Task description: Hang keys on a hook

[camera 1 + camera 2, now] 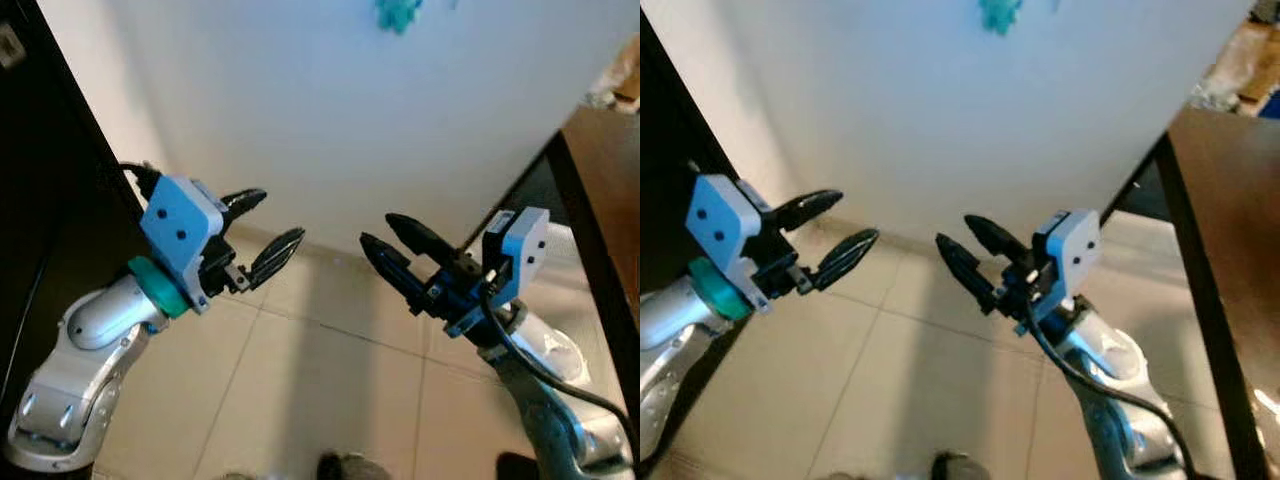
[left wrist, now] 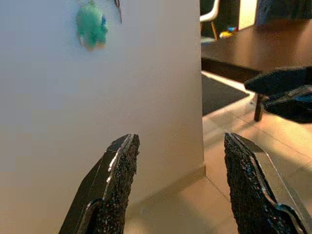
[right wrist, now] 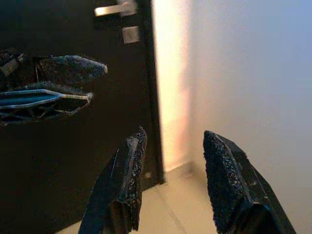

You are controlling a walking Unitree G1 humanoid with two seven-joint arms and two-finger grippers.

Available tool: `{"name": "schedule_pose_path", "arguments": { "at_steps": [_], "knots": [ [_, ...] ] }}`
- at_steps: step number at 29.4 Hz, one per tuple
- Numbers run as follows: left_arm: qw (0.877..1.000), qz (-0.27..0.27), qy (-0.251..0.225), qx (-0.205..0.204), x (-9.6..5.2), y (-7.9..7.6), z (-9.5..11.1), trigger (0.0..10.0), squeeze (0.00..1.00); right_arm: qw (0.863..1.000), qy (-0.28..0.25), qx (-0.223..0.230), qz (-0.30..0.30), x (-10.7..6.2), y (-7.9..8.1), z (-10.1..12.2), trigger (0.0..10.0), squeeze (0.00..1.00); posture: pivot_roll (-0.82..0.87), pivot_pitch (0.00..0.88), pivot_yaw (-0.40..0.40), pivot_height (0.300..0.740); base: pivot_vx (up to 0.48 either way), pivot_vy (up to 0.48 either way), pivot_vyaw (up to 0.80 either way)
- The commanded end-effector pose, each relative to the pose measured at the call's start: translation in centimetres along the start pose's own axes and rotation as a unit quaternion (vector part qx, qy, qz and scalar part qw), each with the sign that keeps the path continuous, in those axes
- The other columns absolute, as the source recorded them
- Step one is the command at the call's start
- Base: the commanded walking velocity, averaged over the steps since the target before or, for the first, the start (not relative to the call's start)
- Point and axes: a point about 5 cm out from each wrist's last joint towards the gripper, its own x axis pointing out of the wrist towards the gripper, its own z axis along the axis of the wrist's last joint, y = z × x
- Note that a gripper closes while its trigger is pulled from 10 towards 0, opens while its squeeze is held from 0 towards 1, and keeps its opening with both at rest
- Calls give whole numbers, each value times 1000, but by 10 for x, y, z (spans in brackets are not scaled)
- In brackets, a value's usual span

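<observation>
Two grippers are present: one left gripper [image 1: 268, 228] and one right gripper [image 1: 392, 240], each with two black fingers spread apart and nothing between them, four fingers in total. One teal plush keychain [image 2: 91, 28] hangs on the white wall [image 1: 380, 130], with one metal piece [image 2: 118, 9] beside it, too small to identify. One dark door [image 3: 73, 136] carries one handle [image 3: 116, 9], and one dark wooden table [image 1: 610, 190] and one chair [image 2: 210, 17] are visible.

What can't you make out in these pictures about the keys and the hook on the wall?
- Teal keychain toy: blurred in the left wrist view, cut off by the top edge in the eye views.
- Keys: only a thin dark sliver beside the toy, cut by the top edge.
- Hook: out of frame above them.
- Left gripper and right gripper: both open and empty.
</observation>
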Motion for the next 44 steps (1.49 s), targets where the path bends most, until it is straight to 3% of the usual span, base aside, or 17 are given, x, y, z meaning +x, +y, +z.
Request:
{"name": "schedule_pose_path", "arguments": {
  "at_steps": [1,7,11,21,39,44],
  "knots": [
    [1000,-7,4,-7,-1,-3,-2,10000,0,1000,0,-1,-1,0,-1,0,10000,0,-17,76,34,740,-371,0,0],
    [1000,6,10,-3,3,0,-3,10000,0,1000,-2,19,-6,3,-2,0,10000,0,-13,67,32,740,-112,0,-533],
    [999,25,17,-32,2,2,-5,10000,0,1000,-6,17,-8,6,-4,2,10000,0,-19,58,27,740,0,0,-800],
    [997,60,18,-39,7,10,-5,10000,0,1000,-14,18,-1,10,-3,6,10000,0,-17,54,25,740,0,0,-800],
    [998,50,18,-44,6,7,-3,10000,0,1000,-16,21,6,12,0,7,10000,0,-12,56,33,740,0,0,-800],
    [997,45,61,-23,5,8,-14,10000,0,1000,-19,22,4,13,-1,7,10000,0,-5,61,34,740,0,0,-800]
  ]
}}
